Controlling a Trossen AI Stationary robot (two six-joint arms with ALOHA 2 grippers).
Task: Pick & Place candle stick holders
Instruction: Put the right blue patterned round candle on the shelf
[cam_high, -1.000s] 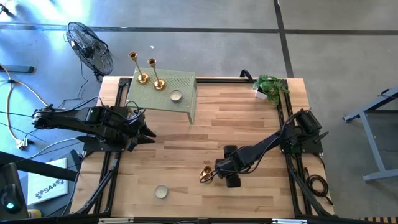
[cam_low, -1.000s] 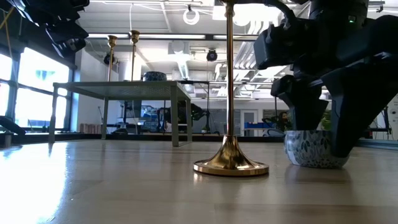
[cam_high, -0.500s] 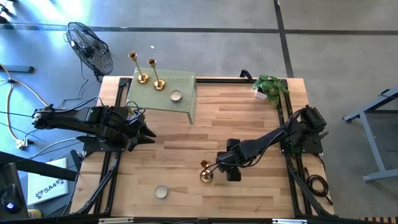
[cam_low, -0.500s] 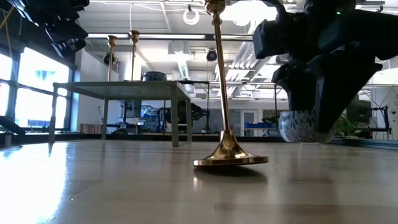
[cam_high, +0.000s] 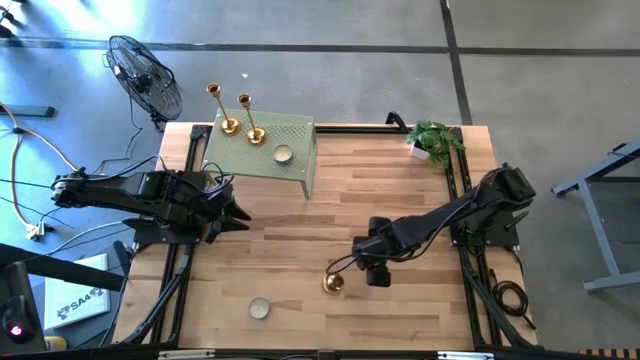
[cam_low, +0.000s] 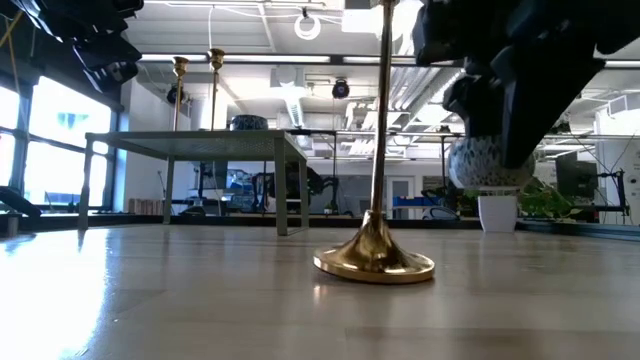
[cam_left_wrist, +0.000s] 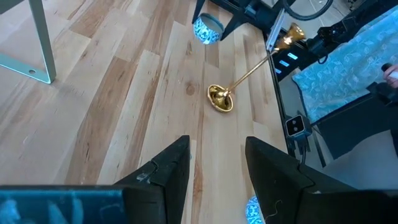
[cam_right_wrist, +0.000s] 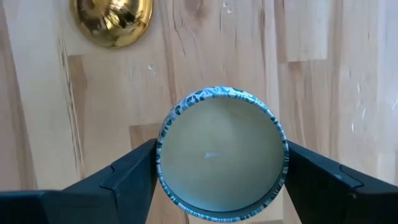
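- The candlestick (cam_high: 334, 283) stands upright on the table (cam_high: 300, 230) just beside the right gripper (cam_high: 374, 268), free of it. Two more candlesticks (cam_high: 240, 118) stand on the green stand (cam_high: 290, 165), well away.
- It looks rigid, polished and slippery, top-heavy on a thin stem; a grasp low on the stem seems safest.
- The right gripper holds a patterned candle tin (cam_right_wrist: 221, 153) between wide-spread fingers, lifted off the wood.
- Half a second ago the candlestick leaned; now it is upright, and the tin sits higher.
- The left gripper (cam_high: 232, 211) waits far off, partly open, empty.
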